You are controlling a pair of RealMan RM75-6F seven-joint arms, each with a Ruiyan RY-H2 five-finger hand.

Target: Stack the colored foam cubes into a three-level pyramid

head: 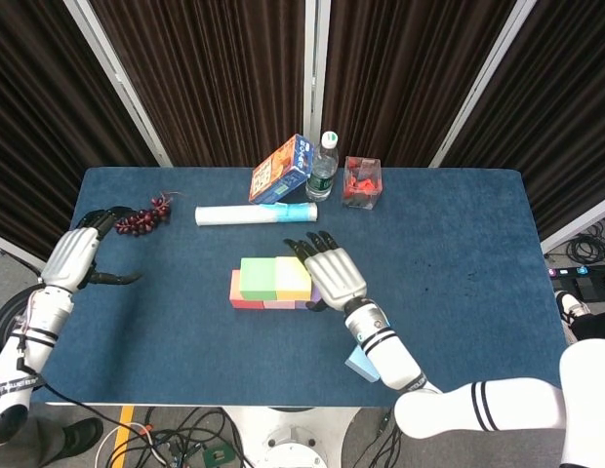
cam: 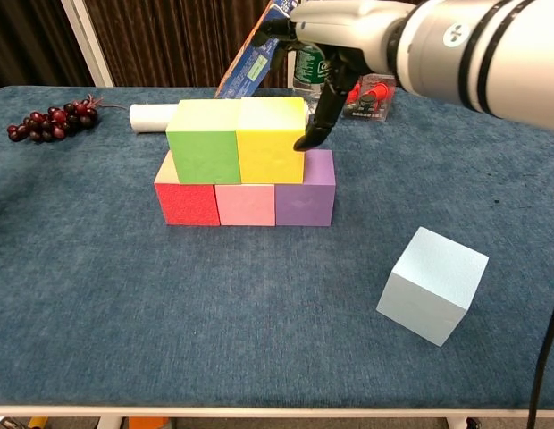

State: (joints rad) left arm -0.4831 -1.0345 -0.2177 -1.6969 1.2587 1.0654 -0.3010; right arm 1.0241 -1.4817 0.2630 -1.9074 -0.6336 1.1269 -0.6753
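Foam stack: I see red cube [cam: 186,201], pink cube [cam: 246,204], purple cube [cam: 306,197] in a row on counter [cam: 170,313]; green cube [cam: 204,141] + yellow cube [cam: 270,138] on top.
Loose cube: light blue cube [cam: 432,284], well apart, near front edge.
Right robot hand [head: 332,274]: fingers spread, holding nothing, just beside yellow cube.
Left robot hand [head: 76,256]: fingers apart, nothing held, near grapes [head: 144,216].

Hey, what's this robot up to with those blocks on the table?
It is building a foam pyramid. Red, pink and purple cubes form the base, with the green cube and yellow cube on top. The right hand hovers open beside the yellow one. The light blue cube waits on the table. The left hand sits idle.
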